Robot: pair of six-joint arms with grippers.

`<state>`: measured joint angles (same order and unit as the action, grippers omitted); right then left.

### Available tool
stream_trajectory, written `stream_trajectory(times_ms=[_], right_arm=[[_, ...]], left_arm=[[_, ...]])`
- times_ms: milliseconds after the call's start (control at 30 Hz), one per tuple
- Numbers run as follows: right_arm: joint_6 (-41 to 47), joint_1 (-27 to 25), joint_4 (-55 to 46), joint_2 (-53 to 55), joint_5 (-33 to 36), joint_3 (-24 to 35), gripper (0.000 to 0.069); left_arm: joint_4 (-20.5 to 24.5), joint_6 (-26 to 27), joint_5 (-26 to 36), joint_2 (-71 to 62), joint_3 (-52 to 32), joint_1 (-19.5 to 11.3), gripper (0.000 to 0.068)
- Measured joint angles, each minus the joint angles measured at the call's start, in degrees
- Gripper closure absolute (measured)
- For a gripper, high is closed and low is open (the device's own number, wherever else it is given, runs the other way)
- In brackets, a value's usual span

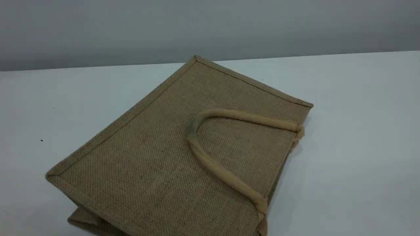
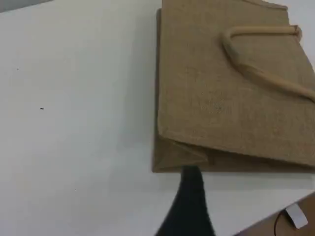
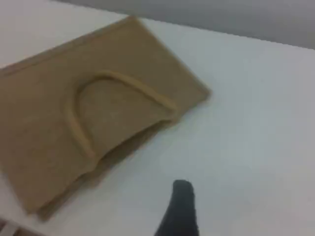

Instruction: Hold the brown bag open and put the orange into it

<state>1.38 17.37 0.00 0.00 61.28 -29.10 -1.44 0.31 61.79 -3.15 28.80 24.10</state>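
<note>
The brown bag (image 1: pixel 157 157) lies flat and closed on the white table (image 1: pixel 354 137). One beige loop handle (image 1: pixel 210 164) rests on its upper face, and its mouth edge points to the right. In the left wrist view the bag (image 2: pixel 221 98) fills the upper right, and my left gripper's dark fingertip (image 2: pixel 189 196) hovers just off its folded bottom corner. The right wrist view shows the bag (image 3: pixel 98 113) with its handle (image 3: pixel 74 118), while my right gripper's fingertip (image 3: pixel 181 201) hangs over bare table beside the mouth edge. Neither gripper holds or touches anything. The orange is out of view.
A grey wall (image 1: pixel 210 29) runs behind the table's far edge. In the left wrist view a brown surface (image 2: pixel 275 226) with a small white tag (image 2: pixel 297 215) shows past the table's edge at the lower right.
</note>
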Motion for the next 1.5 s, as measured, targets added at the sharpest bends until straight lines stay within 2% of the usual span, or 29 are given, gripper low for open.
stream_trajectory(times_ms=[167,300,633,700,1000,1133,1500], right_arm=[[0.0,-10.0,0.0,0.0,0.0,0.0,0.0127],[0.0,-14.9,0.0,0.0,0.0,0.0,0.0127],[0.0,-15.1,0.0,0.0,0.0,0.0,0.0127],[0.0,-15.1,0.0,0.0,0.0,0.0,0.0127],[0.0,-15.2,0.0,0.0,0.0,0.0,0.0127],[0.0,-15.2,0.0,0.0,0.0,0.0,0.0127],[0.0,-15.2,0.0,0.0,0.0,0.0,0.0127]], left_arm=[[0.0,0.1,0.0,0.0,0.0,0.0,0.0125],[0.0,0.1,0.1,0.0,0.0,0.0,0.0125],[0.0,0.1,0.2,0.0,0.0,-0.5,0.0125],[0.0,0.1,0.2,0.0,0.0,-2.2,0.0125],[0.0,0.2,0.2,0.0,0.0,-15.4,0.0125],[0.0,0.2,0.2,0.0,0.0,-19.6,0.0125],[0.0,0.2,0.2,3.1,0.0,-20.6,0.0125]])
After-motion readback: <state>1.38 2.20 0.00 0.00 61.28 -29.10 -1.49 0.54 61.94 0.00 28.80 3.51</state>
